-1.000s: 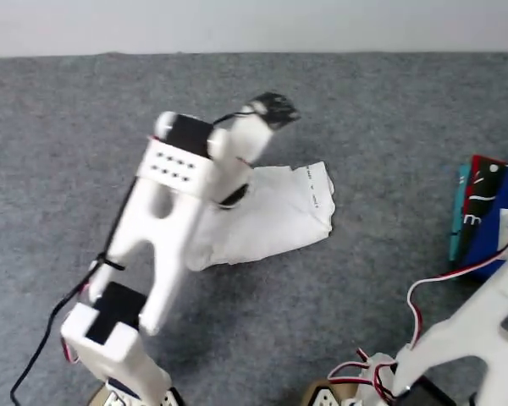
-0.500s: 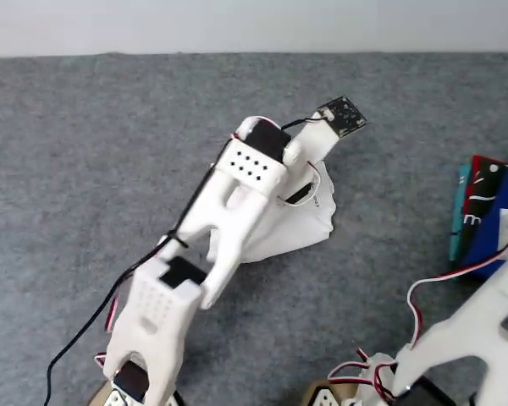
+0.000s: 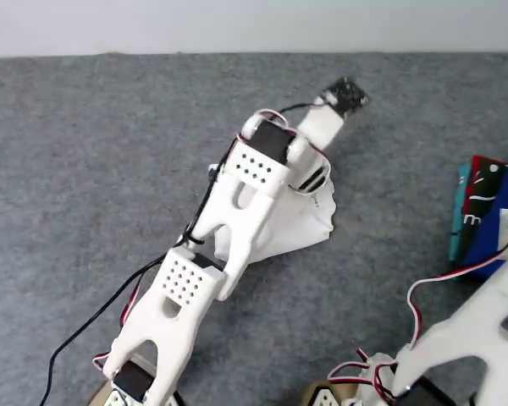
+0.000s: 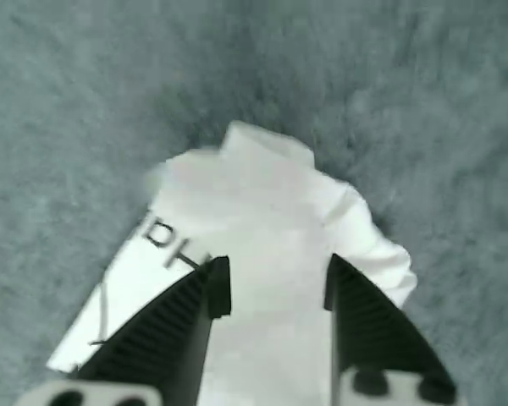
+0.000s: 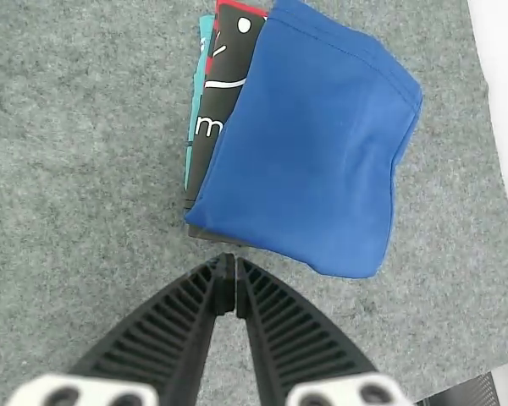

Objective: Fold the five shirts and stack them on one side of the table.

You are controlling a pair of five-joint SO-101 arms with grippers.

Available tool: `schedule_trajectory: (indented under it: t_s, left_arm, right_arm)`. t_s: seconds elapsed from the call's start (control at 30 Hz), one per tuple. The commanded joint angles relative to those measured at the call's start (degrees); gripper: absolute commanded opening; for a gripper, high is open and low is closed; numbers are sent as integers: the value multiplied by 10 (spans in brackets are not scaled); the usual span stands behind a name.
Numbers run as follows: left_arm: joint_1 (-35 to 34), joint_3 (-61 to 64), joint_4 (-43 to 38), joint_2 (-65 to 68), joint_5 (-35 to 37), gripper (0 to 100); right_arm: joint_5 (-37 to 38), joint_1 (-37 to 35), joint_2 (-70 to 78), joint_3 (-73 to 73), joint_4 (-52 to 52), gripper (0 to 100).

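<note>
1. Left arm: white, stretched from the near edge of the bench to its middle, over item 3.
2. Left claw: fingers set moderately wide, holding nothing, poised directly above item 3.
3. White shirt: partly folded and rumpled, lying mid-bench. The left wrist view adds a dark print near one edge and a rounded folded corner beyond the fingertips.
4. Stack of folded shirts: at the bench's right side, cut by the high view's edge. The right wrist view gives it whole: blue shirt on top, black shirt with red trim beneath, and a teal edge lowest.
5. Right claw: fingers closed together on nothing, tips just short of the stack.
6. Right arm: at the near right corner.
</note>
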Motion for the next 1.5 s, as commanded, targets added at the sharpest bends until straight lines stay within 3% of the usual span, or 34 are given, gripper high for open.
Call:
schedule_trajectory:
  t_s: [0.0,0.2,0.4,0.53,0.77,1.17,1.3,1.47]
  left_arm:
    - [-25,-40,17,-34,4,192]
    - [-77,-39,18,-69,-25,12]
    - [-138,44,18,-80,-52,14]
    - [-142,131,15,-69,-79,14]
    - [-72,185,15,-42,-95,14]
    - [131,315,16,-145,-92,14]
    - [136,331,15,-196,-92,14]
    - [80,332,15,-248,-95,14]
  right_arm:
    - [5,5,-15,-3,11,15]
    - [5,5,-15,-3,18,15]
    - [5,5,-16,-3,19,15]
    - [5,4,-16,-3,19,15]
    - [5,4,-16,-3,18,15]
    - [5,5,-15,-3,17,15]
    - [5,5,-13,-3,15,15]
    - [5,4,-11,-3,14,15]
